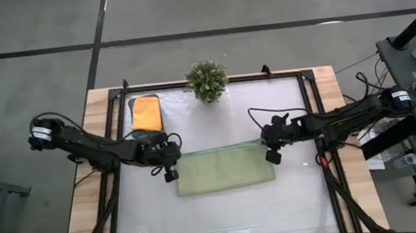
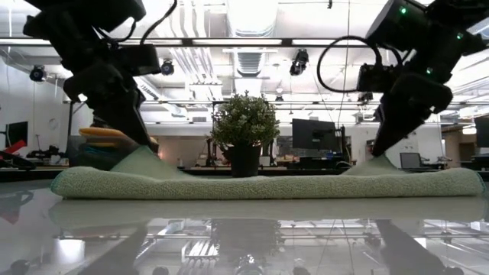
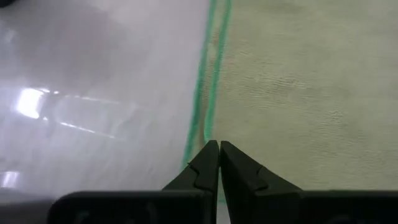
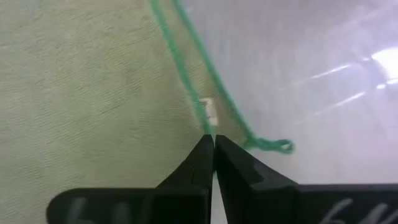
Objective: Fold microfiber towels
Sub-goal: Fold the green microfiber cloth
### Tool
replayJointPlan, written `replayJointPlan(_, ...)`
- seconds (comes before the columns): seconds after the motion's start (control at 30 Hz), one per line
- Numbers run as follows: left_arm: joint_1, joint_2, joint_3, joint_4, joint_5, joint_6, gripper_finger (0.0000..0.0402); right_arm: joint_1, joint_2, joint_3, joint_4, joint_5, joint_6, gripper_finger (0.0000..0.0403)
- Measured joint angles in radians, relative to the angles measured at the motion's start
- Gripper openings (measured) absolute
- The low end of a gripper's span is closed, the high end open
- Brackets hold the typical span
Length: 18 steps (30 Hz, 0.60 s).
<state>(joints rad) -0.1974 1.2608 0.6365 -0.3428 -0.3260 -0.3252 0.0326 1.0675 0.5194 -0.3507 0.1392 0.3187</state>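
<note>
A pale sage-green microfiber towel [image 1: 225, 170], folded into a long strip, lies across the middle of the table, also seen in the low view [image 2: 267, 185]. My left gripper [image 1: 169, 168] is shut on its left end near the far corner. My right gripper [image 1: 273, 151] is shut on its right end near the far corner. An orange towel [image 1: 146, 111] lies on a teal one at the far left. My left gripper pinches the towel's left edge [image 3: 208, 127], where two green-stitched hems run side by side, so two layers. The fingers slant down from the table's left. That corner stands up in a small peak [image 2: 141, 162]; the rest lies flat. My right gripper pinches the towel's right edge [image 4: 205, 124] beside a small white tag [image 4: 210, 111], two green hems meeting between its fingers. The fingers slant down from the table's right. The corner rises in a low peak [image 2: 374, 165]; the rest lies on the table.
A small bushy plant [image 1: 207, 80] in a dark pot stands at the far middle. A dark tray [image 1: 127, 116] at the far left bears the stacked towels. A loose green thread loop [image 4: 283, 146] sticks out of the hem. Bare tabletop lies toward the near edge.
</note>
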Motion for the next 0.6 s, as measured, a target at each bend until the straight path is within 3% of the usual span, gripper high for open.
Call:
replayJointPlan(0.3, 0.001, -0.052, -0.005, -0.098, -0.082, -0.009, 0.0, 0.0, 0.0, 0.04, -0.072, 0.147, -0.034, 0.0008)
replayJointPlan(0.6, 0.001, 0.052, -0.006, -0.086, -0.111, -0.038, 0.0, 0.0, 0.001, 0.037, -0.07, 0.207, -0.041, 0.0008)
